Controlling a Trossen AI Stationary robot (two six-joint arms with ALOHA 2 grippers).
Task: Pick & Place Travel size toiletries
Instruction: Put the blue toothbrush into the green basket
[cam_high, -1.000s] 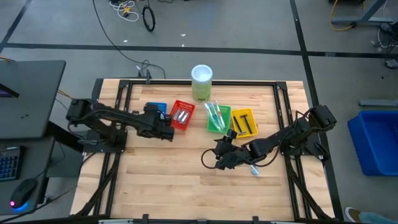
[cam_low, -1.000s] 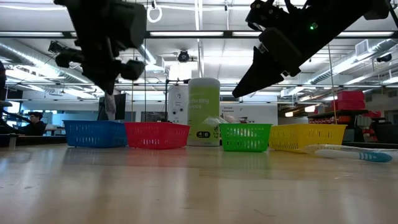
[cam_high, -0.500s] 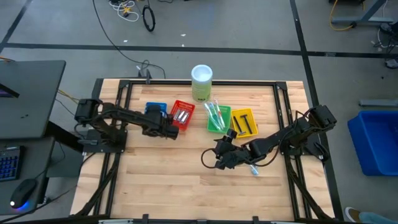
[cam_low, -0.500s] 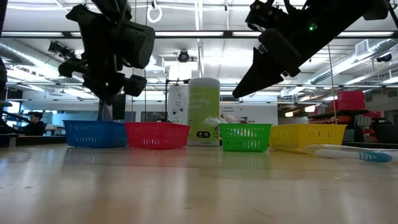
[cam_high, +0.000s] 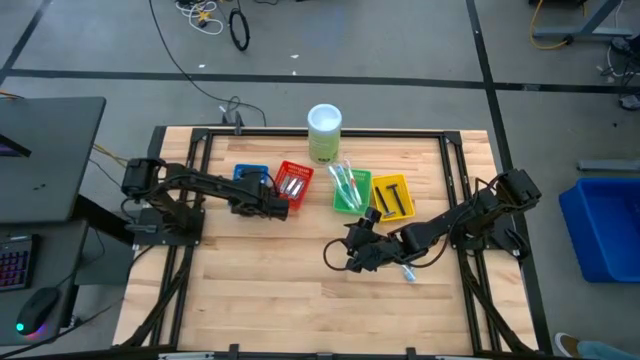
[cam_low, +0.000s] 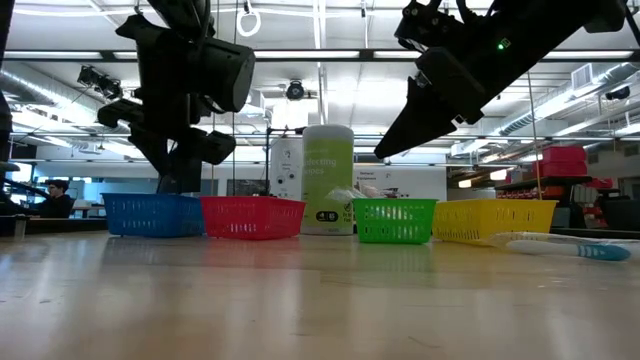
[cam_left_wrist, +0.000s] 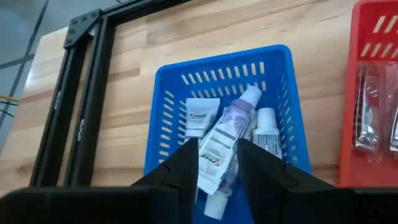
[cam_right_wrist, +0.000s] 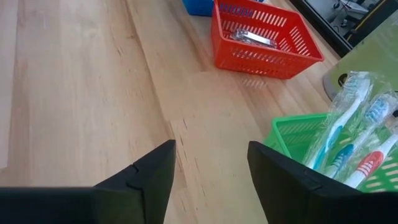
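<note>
My left gripper (cam_left_wrist: 217, 147) is low over the blue basket (cam_left_wrist: 224, 68), opening around a white toothpaste tube with red and blue print (cam_left_wrist: 213, 158). More small tubes and a clear bottle (cam_left_wrist: 239, 115) lie in that basket. In the low view the left gripper (cam_low: 180, 172) dips behind the blue basket (cam_low: 150, 215). My right gripper (cam_high: 347, 256) hovers open above the middle of the table (cam_right_wrist: 93, 93), touching nothing. A blue-tipped toothbrush (cam_high: 408, 270) lies flat on the wood beside the right arm. My left gripper is releasing the white tube between its two fingers (cam_left_wrist: 186, 165), which sit on the tube's two long sides (cam_left_wrist: 205, 168). The fingers point down at the blue basket. The tube lies along them, above the items in the basket; whether it touches them I cannot tell.
A row stands at the far side: blue basket (cam_high: 248, 173), red basket of foil packs (cam_high: 293, 183), green basket of toothbrushes (cam_high: 350, 190), yellow basket of dark sticks (cam_high: 392, 195). A pale green cylinder (cam_high: 324, 132) rises behind them. Bare wood (cam_high: 270, 290) lies toward the near edge.
My left gripper has come down toward the blue basket and shifted a little toward the table's right, carrying the tube with it. The tube, which hung clear above the basket's rim, now sits at basket level.
</note>
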